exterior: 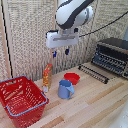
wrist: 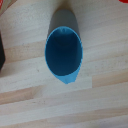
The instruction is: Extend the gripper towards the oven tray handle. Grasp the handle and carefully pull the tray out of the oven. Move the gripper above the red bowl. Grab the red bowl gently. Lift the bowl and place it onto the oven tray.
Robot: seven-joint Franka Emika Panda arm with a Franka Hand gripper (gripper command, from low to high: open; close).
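Although the tray [exterior: 94, 73] appears already drawn out before the oven [exterior: 113, 55] at frame right, the red bowl [exterior: 72, 77] at centre remains ungrasped, the gripper [exterior: 60, 51] hanging empty above, fingers widely parted.

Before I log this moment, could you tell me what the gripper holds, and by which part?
Nothing: the gripper hangs empty, high above the blue mug and red bowl.

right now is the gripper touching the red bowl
Apart. The exterior view shows the gripper hanging high in the air, with open wall visible between its fingertips and the red bowl on the table below.
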